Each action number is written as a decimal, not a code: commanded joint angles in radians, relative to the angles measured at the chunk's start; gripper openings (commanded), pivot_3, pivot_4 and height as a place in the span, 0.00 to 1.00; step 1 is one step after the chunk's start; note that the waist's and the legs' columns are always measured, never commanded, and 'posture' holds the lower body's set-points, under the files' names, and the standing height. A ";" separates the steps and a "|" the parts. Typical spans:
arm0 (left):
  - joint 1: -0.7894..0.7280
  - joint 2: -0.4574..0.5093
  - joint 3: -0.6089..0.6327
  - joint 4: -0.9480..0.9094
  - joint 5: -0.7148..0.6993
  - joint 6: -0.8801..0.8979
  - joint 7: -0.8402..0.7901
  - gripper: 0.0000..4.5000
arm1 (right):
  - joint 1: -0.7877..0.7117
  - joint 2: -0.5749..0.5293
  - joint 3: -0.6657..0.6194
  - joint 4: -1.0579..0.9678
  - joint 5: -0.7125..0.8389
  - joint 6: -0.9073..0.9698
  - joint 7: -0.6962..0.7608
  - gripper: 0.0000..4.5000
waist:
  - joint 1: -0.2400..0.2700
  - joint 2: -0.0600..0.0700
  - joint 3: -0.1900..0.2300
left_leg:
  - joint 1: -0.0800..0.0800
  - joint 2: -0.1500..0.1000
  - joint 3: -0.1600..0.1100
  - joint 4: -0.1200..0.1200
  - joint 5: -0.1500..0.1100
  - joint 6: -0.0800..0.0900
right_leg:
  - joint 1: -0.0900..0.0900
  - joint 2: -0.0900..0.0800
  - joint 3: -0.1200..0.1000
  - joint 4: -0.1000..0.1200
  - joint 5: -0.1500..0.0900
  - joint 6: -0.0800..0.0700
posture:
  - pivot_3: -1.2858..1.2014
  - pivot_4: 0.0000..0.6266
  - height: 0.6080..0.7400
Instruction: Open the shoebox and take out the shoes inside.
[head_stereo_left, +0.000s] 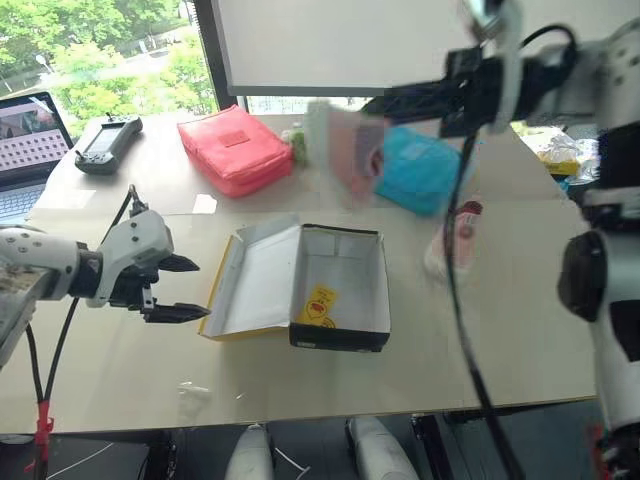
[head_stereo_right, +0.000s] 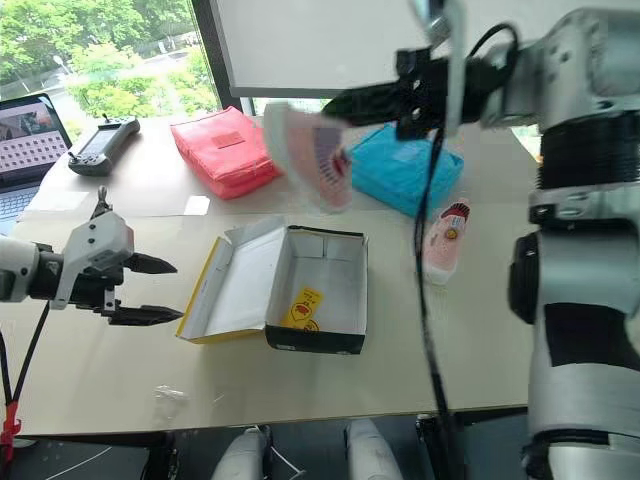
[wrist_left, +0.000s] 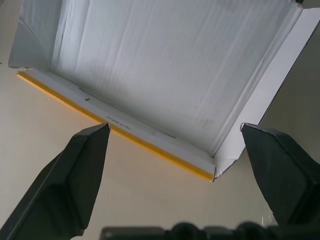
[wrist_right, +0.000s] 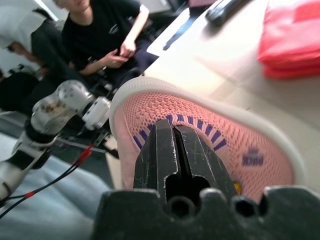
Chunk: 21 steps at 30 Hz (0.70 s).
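Pale tabletop carried the shoebox, lid thrown back flat and its white inside bare of shoes. Beside the lid's yellow edge the left gripper hung with fingers spread wide, touching nothing. High over the box the right gripper had its fingers pressed together on one pink shoe — lifted clear of the table. A second pink shoe lay on the table right of the box, just below a blue pouch; a red pouch sat further back.
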 joint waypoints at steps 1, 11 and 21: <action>-0.050 -0.001 -0.019 0.016 0.022 -0.031 -0.015 1.00 | -0.037 -0.094 0.030 0.065 -0.107 -0.163 0.022 0.01 | -0.001 0.000 0.000 | 0.000 0.000 0.000 0.000 0.000 0.000 | 0.000 0.000 0.000 0.000 0.000 0.000 | 0.52 0.24 1.00; -0.156 -0.046 -0.110 0.080 0.065 -0.062 -0.052 1.00 | 0.069 -0.321 0.164 0.380 -0.491 -0.732 0.026 0.01 | -0.001 0.003 0.002 | 0.000 0.000 0.003 0.001 0.000 0.000 | 0.000 0.000 0.003 0.000 0.000 0.001 | 0.52 0.24 1.00; -0.155 -0.047 -0.109 0.076 0.075 -0.056 -0.067 1.00 | 0.191 -0.340 0.175 0.559 -0.650 -0.966 -0.041 0.01 | -0.020 0.004 0.002 | 0.002 -0.001 0.004 0.000 0.000 0.000 | 0.002 -0.001 0.004 0.000 0.000 0.001 | 0.52 0.24 1.00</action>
